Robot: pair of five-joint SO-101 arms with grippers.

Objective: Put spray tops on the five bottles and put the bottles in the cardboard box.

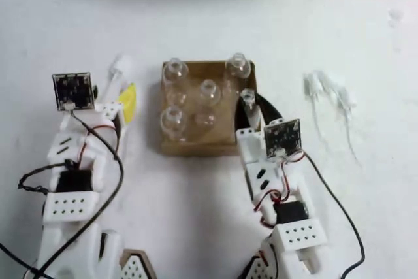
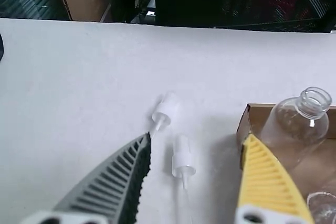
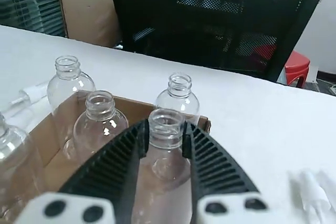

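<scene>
My right claw (image 3: 165, 132) grips the neck of a bottle (image 3: 166, 174) standing in the cardboard box (image 3: 50, 132), with four other bottles (image 3: 100, 121) around it. My left claw (image 2: 197, 142) gapes wide, empty; one spray top (image 2: 182, 157) lies between its fingers, another (image 2: 165, 111) just past the tips; the box sits just beside.

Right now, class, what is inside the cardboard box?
Five clear bottles stand inside the cardboard box, all uncapped; the right gripper grips one bottle by its neck. That arm hides the box's near corner.
</scene>
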